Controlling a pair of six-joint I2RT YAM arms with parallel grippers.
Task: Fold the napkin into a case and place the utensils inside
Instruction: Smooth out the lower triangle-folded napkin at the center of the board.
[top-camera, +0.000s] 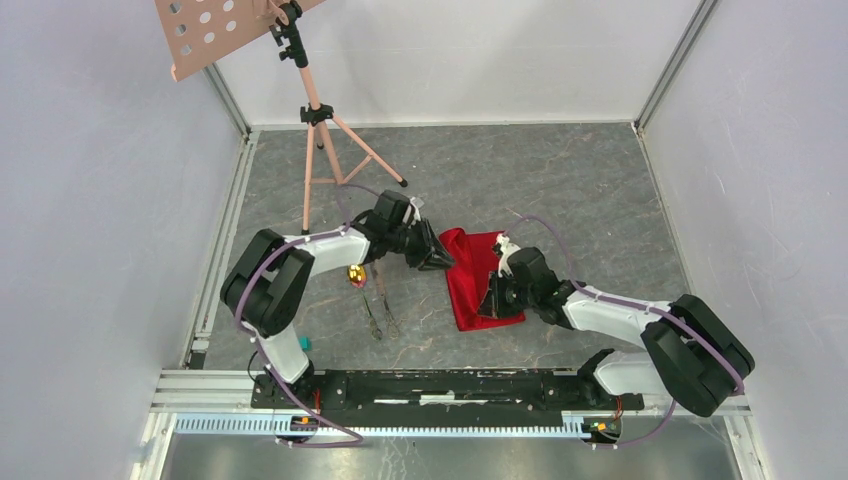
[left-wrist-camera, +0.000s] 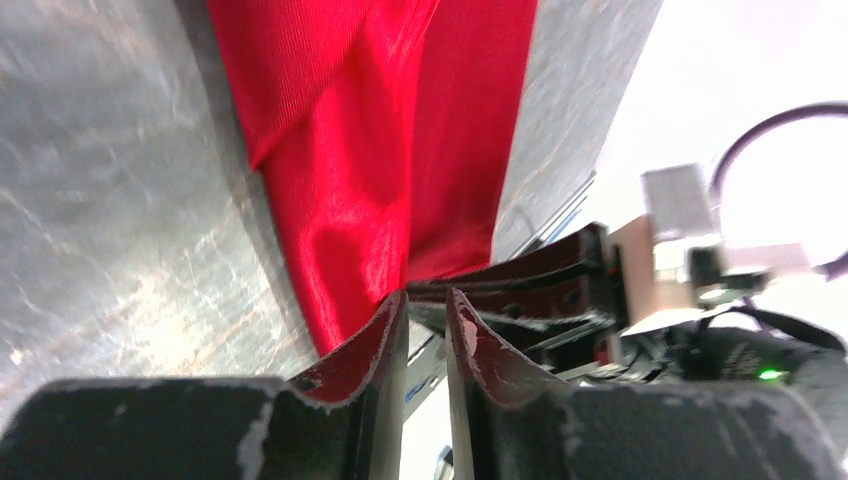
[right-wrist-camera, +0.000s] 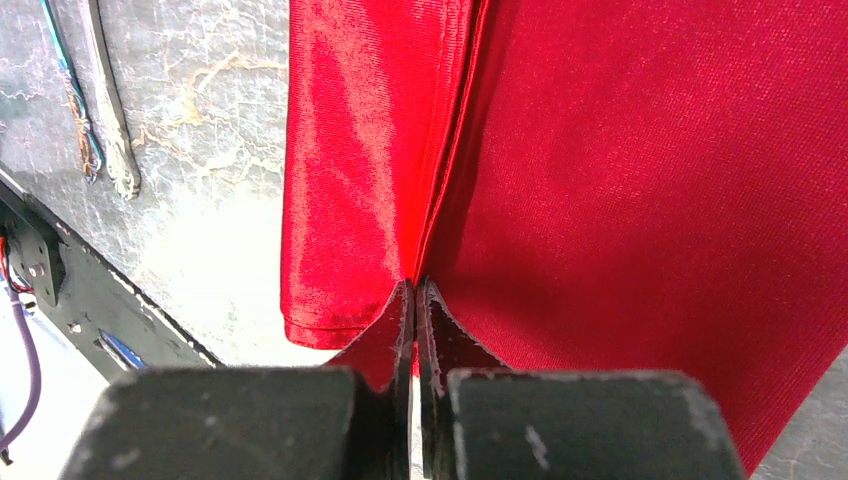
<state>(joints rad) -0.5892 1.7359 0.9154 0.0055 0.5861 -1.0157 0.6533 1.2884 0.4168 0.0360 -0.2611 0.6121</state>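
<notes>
Roughly halfway, I'd say. The napkin (top-camera: 470, 270) sits mid-tabletop (top-camera: 560, 190), already folded into a narrowish strip but not a finished case. The right pincer (top-camera: 496, 299) is pressed together on a fold at the napkin's near end. The left pincer (top-camera: 440, 260) is at its far-left edge with a slim gap, can't tell if it's gripping. The utensils (top-camera: 378, 305) lie left of the napkin, none inside yet.
</notes>
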